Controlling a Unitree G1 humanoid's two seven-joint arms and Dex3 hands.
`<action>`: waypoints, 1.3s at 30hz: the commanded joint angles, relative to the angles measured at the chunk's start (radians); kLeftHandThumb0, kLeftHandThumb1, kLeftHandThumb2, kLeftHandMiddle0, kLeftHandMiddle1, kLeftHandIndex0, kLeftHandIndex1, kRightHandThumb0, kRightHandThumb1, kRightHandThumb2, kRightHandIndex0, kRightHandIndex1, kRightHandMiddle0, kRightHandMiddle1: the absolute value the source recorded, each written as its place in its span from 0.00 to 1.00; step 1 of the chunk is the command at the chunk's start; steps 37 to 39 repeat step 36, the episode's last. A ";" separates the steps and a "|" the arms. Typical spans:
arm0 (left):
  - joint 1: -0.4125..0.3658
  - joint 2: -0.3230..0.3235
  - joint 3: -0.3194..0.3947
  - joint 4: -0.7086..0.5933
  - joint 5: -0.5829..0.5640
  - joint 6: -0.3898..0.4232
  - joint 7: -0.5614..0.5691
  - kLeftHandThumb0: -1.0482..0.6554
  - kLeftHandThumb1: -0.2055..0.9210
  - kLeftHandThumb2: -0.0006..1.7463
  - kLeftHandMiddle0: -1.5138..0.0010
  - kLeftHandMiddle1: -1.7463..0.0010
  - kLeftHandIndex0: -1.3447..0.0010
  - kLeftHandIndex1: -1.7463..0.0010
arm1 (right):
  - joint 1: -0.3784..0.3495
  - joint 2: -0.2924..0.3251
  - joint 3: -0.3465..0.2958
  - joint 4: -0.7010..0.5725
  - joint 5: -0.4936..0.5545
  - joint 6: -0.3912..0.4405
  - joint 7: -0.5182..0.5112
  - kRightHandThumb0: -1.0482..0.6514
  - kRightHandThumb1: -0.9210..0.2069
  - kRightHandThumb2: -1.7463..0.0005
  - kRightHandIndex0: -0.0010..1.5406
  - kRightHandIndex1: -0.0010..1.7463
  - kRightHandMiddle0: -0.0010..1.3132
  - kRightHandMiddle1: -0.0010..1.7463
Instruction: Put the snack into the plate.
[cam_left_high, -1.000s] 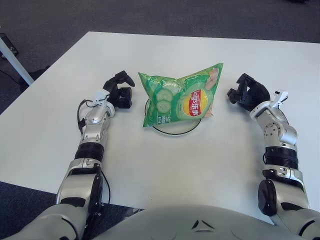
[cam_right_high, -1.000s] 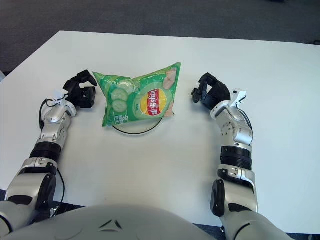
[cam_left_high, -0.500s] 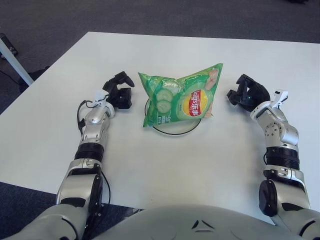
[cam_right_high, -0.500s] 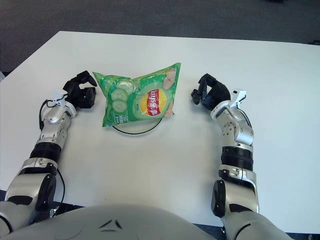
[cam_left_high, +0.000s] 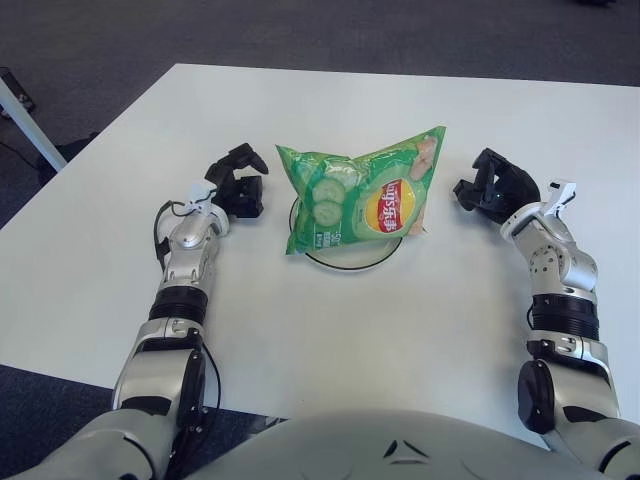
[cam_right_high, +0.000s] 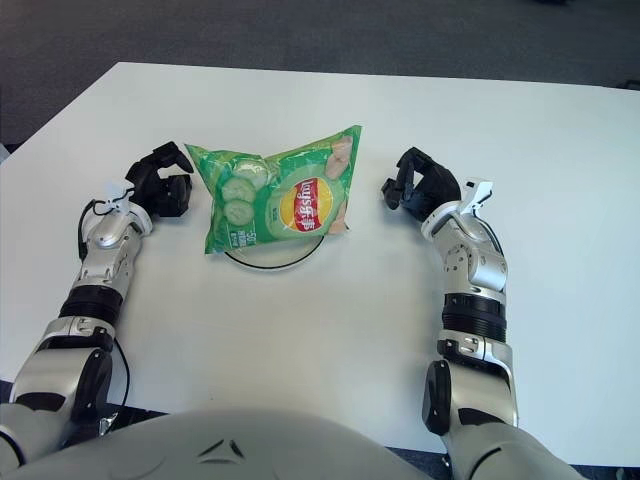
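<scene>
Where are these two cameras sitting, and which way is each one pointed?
Left eye view: on the robot's head, looking forward and down at the white table; both silver arms, left hand and right hand show.
Right eye view: a little to the right on the same head, same downward look, same arms and chest.
Both share the green crisp bag lying on the black-rimmed round plate, between two empty hands.

Snack bag (cam_left_high: 362, 200) on plate (cam_left_high: 350, 262), mid-table (cam_left_high: 330, 330); left hand (cam_left_high: 238, 184) just left, right hand (cam_left_high: 493, 188) right.
</scene>
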 joint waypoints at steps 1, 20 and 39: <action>0.073 -0.035 -0.009 0.035 0.001 0.018 -0.010 0.34 0.48 0.74 0.20 0.00 0.56 0.00 | 0.087 0.026 0.016 0.056 -0.008 0.068 -0.013 0.31 0.60 0.19 0.85 1.00 0.52 1.00; 0.078 -0.030 -0.014 0.021 0.011 0.030 -0.004 0.34 0.49 0.73 0.18 0.00 0.56 0.00 | 0.090 0.026 0.016 0.046 -0.009 0.059 -0.011 0.32 0.60 0.19 0.86 1.00 0.51 1.00; 0.079 -0.030 -0.013 0.021 0.010 0.024 -0.009 0.34 0.50 0.73 0.19 0.00 0.57 0.00 | 0.092 0.026 0.019 0.036 -0.011 0.064 -0.015 0.32 0.60 0.20 0.85 1.00 0.51 1.00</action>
